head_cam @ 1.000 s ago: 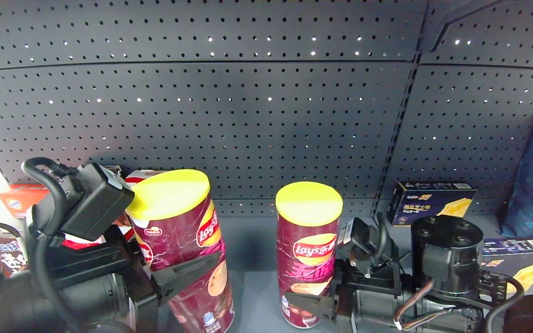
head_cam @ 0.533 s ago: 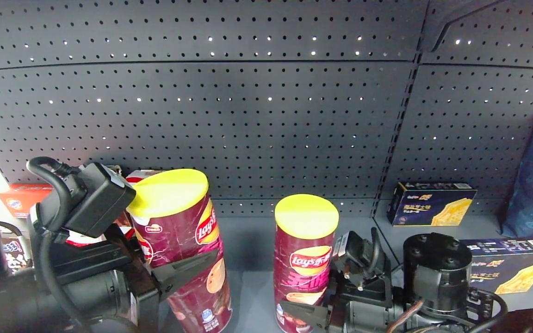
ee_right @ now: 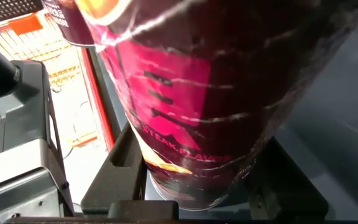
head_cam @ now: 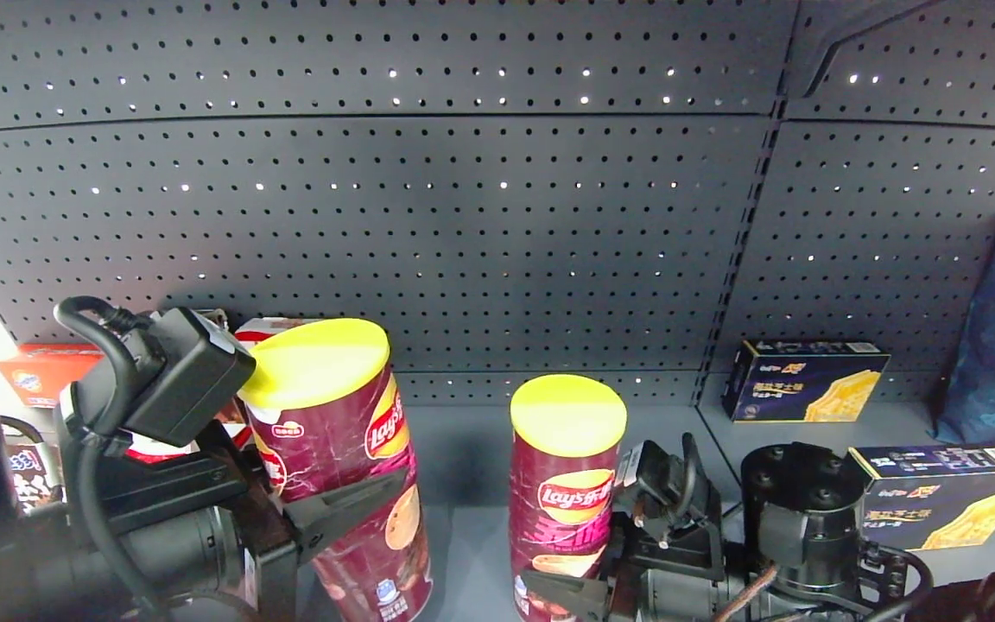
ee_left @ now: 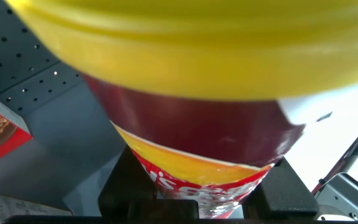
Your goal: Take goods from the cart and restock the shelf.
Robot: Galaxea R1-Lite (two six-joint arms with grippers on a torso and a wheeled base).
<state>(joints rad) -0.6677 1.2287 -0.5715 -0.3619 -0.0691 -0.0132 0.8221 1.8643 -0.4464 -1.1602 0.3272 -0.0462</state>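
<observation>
Maroon, yellow-lidded cans at the shelf (head_cam: 472, 484). Head view: I see the left tool (head_cam: 344, 511) clamping the left can (head_cam: 333, 432) at 8 o'clock and the right tool (head_cam: 562, 589) clamping the right can (head_cam: 562, 484) at 6 o'clock. Left wrist view: the fingers pinch the can's body. Right wrist view: the same grip, low on the can.

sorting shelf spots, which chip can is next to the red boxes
The can in the left gripper: red boxes sit behind it. The can in the right gripper is mid-shelf, clear of them.

**Both grippers clamped on cans**

The left gripper (head_cam: 358, 517) has its fingers closed around the left can (head_cam: 329, 432) at mid-body, by the shelf's front left. The right gripper (head_cam: 560, 583) clasps the right can (head_cam: 565, 484) low down, at the front middle.
</observation>
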